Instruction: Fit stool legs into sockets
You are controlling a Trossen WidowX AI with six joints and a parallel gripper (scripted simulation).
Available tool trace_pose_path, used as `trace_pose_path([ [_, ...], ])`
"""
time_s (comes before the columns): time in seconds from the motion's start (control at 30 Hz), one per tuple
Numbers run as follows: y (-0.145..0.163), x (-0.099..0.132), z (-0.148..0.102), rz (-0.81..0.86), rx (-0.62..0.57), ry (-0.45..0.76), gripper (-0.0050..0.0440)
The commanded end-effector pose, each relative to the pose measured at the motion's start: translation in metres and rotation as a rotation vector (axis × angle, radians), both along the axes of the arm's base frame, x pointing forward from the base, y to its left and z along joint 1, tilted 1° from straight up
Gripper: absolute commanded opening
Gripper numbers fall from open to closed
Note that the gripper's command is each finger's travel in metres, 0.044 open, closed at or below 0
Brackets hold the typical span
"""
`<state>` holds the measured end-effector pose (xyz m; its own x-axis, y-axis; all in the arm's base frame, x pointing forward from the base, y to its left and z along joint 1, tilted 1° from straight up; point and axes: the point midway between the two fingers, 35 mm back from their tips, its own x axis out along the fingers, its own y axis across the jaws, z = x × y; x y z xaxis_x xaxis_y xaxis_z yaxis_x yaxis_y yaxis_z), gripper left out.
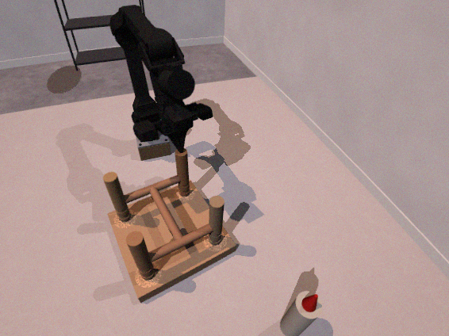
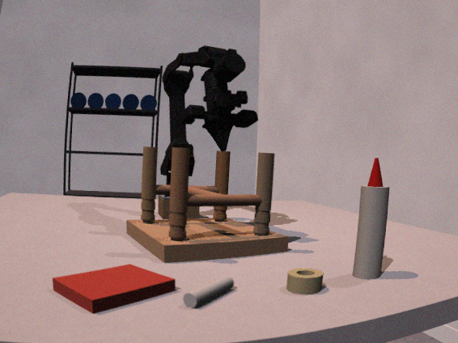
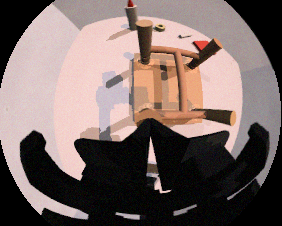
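The wooden stool lies upside down with its square seat flat on the table. Four brown legs stand upright in the seat's corners, joined by stretchers. The back leg stands straight under my gripper. My gripper is shut, with its closed fingertips pointing down at the top end of that leg, touching it or just above it. In the exterior view my gripper sits right over the same leg. In the wrist view the shut fingers hide that leg, with the seat beyond.
A grey cylinder with a red cone on top stands at the right. A tan ring, a small grey rod and a flat red slab lie in front of the stool. A black shelf rack stands behind the table.
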<state>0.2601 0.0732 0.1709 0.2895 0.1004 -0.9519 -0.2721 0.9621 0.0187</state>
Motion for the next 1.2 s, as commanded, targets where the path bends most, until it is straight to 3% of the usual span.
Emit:
trace_pose_path([
  [0.0, -0.001, 0.001, 0.001, -0.004, -0.01, 0.011, 0.0],
  [0.73, -0.003, 0.001, 0.025, -0.01, -0.001, -0.008, 0.0],
  [0.87, -0.044, 0.022, 0.03, -0.167, -0.006, 0.006, 0.0],
  [0.93, -0.044, 0.022, 0.03, -0.167, -0.006, 0.006, 0.0],
  [1.17, -0.121, 0.042, 0.038, -0.425, -0.008, 0.03, 0.0],
])
